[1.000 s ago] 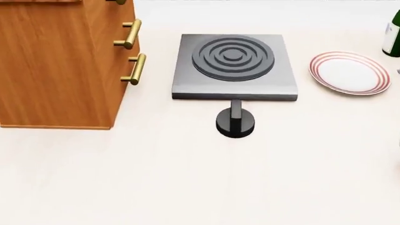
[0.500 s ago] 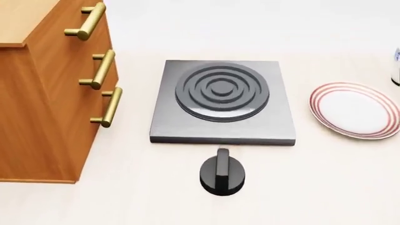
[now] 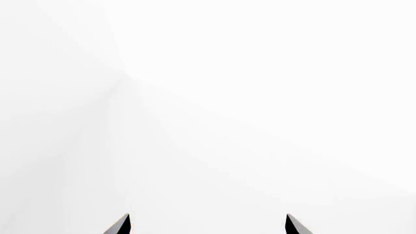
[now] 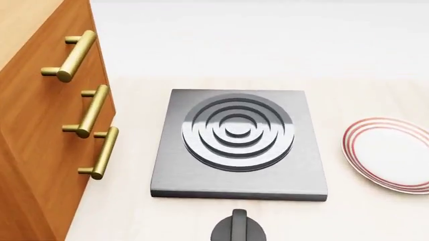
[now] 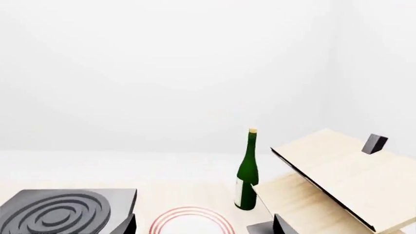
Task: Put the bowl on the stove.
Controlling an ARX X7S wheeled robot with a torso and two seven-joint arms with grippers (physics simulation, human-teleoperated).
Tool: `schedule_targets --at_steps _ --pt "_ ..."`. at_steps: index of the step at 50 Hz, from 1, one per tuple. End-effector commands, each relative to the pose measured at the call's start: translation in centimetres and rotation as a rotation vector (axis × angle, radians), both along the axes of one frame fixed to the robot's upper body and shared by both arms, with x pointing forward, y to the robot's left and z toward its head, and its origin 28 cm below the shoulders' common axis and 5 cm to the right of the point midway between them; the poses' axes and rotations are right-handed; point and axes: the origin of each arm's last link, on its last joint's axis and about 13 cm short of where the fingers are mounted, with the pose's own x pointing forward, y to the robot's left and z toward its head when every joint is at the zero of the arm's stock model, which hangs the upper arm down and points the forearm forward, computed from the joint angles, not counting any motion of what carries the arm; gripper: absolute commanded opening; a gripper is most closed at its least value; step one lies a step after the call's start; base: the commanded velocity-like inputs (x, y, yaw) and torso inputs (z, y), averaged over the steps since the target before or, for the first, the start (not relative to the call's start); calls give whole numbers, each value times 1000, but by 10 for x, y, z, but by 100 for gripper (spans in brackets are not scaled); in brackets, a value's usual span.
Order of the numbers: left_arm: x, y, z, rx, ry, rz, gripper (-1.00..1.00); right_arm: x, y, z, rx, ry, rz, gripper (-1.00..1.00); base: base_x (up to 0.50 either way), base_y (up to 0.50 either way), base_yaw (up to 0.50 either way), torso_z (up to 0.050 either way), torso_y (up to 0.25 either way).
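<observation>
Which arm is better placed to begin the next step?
Probably the right. Its claw faces the stove, plate and bottle; the left claw faces only blank white. No bowl is visible.

One stove point(image 4: 238, 145), one plate point(image 4: 389, 153), three handles point(image 4: 70, 56)

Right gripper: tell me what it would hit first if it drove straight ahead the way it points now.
Probably the red-ringed plate, lying low just ahead of the right gripper; the green bottle stands beyond, off to one side. Depth is unclear, so it may pass above the plate.
</observation>
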Motion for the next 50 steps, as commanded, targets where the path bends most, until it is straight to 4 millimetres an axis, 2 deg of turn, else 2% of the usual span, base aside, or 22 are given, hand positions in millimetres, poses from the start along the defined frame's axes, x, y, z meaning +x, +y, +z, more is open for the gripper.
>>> schedule_targets --at_steps 1,16,23,29,33,39,46,50 --pt "0 0 0 1 -1 0 100 0 0 0 -8 3 2 100 500 0 0 0 0" --pt "0 -1 -1 1 0 -3 100 4 1 1 -10 23 18 100 433 0 0 0 0" --pt "0 -2 -1 2 2 -13 100 9 -6 23 -118 129 69 100 0 0 0 0 0" --pt "0 -2 0 4 1 -14 100 14 -21 49 -111 241 152 100 0 0 0 0 0" --pt "0 -2 -1 2 3 -14 100 13 -27 56 -91 302 215 100 0 0 0 0 0" --pt "0 -3 -1 3 5 -17 100 12 -37 49 -33 338 227 100 0 0 0 0 0" --pt "1 -3 -3 5 9 -16 100 10 -47 26 86 397 186 100 0 0 0 0 0" --pt "1 -4 -4 7 13 -21 100 11 -51 16 100 441 154 100 0 0 0 0 0"
